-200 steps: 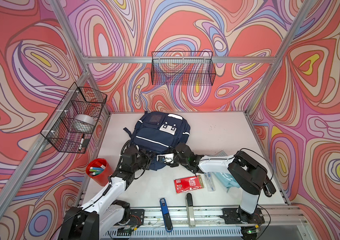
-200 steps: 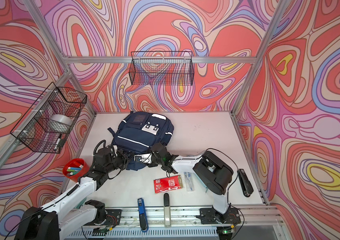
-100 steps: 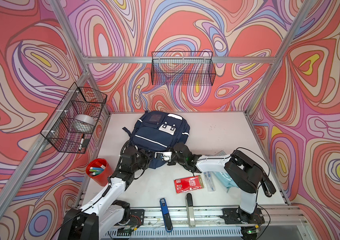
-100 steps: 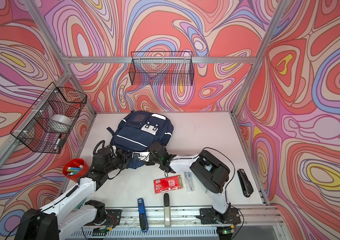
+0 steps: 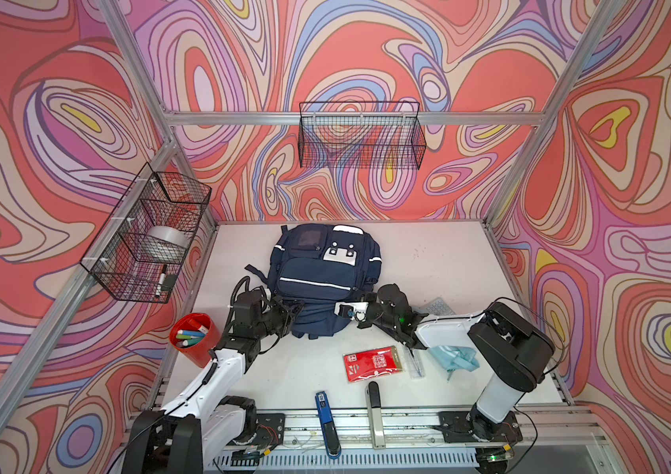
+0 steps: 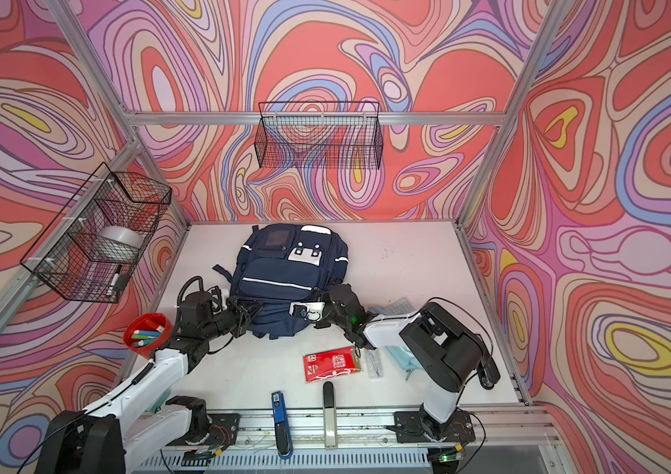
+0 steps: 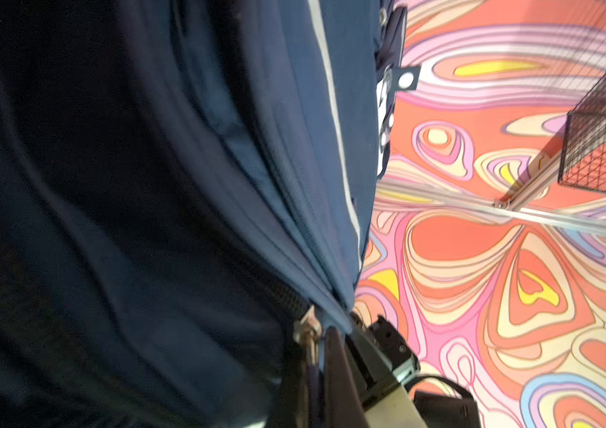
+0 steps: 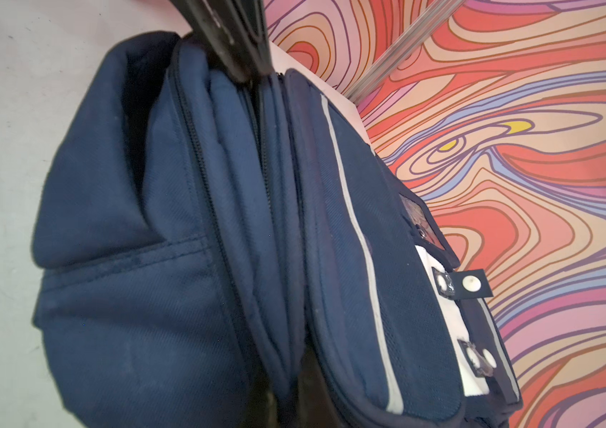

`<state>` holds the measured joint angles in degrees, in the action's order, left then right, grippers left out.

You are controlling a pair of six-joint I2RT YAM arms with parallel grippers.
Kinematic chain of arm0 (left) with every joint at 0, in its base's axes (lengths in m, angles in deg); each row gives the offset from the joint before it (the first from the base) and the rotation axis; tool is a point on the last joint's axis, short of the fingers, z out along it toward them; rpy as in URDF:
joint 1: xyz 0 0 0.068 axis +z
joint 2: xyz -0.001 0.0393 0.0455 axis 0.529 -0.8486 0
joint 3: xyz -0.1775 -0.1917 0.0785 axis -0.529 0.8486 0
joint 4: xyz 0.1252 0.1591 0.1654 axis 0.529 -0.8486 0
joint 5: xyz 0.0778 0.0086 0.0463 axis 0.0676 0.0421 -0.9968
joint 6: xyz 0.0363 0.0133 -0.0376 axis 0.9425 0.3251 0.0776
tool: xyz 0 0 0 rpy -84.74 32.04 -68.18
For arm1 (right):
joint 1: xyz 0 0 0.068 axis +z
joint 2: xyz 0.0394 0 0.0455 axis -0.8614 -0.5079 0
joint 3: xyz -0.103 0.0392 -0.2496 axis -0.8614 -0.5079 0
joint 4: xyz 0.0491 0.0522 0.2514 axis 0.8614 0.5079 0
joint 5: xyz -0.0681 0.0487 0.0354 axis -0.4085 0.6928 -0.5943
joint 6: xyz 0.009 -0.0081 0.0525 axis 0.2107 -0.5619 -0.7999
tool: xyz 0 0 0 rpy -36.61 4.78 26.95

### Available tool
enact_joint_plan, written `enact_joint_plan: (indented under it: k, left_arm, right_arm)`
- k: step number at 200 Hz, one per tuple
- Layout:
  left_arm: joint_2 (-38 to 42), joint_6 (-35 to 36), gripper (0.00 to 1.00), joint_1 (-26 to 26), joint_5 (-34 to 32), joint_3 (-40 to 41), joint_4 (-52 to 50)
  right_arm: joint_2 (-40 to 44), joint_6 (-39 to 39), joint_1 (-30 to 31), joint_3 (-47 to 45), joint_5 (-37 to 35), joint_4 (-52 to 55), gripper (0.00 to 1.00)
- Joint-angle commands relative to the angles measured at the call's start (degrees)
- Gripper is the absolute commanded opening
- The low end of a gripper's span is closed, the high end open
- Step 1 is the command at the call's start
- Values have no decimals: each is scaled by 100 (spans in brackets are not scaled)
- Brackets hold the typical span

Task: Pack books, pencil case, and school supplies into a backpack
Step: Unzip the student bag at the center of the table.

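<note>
Left tool [image 5: 293, 312] clenched on backpack [image 5: 321, 266] rim by the zip pull [image 7: 307, 328] | right tool [image 5: 340, 310] clenched on the rim opposite | backpack lies between them on tabletop [image 5: 428, 262] | likely limp, light, saggy cloth; best pinched at the stiffer zip seam, not loose panels

Both arms reach inward; left gripper [image 5: 295, 312], right gripper [image 5: 338, 308] clamped.

Bright, even light overhead; blurred, shadowy wrist close-ups.
</note>
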<state>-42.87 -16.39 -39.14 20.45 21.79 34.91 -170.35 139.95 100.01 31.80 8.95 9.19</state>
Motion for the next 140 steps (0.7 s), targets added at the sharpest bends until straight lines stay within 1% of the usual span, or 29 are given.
enact_joint_plan:
  k: [1,27,54,66,71,88,105,124,132,140]
  left_arm:
    - [-264,199,0,483,-882,15,358]
    - [-422,243,0,554,-889,50,606]
    - [-91,326,0,456,-920,10,290]
    - [148,327,0,276,-1011,41,39]
    - [246,308,0,169,-1063,68,-24]
    - [536,88,0,-205,-1237,262,-80]
    - [843,-165,0,-488,-1410,406,-126]
    - [1161,-253,0,-829,-1569,335,-417]
    - [1278,-256,0,-942,-1643,269,-573]
    - [1362,-278,0,-1073,-1711,243,-610]
  right_arm:
    - [173,10,-656,-243,-444,35,0]
    - [49,-15,-941,-179,-454,-62,0]
    - [-179,63,-1073,-19,-516,-26,0]
    - [-179,99,-1072,27,-490,-36,0]
    - [-342,88,-1074,40,-467,-31,0]
    - [-371,30,-1074,100,-444,-9,0]
    - [-488,47,-1104,203,-665,-7,0]
    - [-629,-3,-1283,515,-649,414,1]
    - [-645,-14,-1345,596,-607,525,3]
    - [-666,-29,-1388,647,-576,576,8]
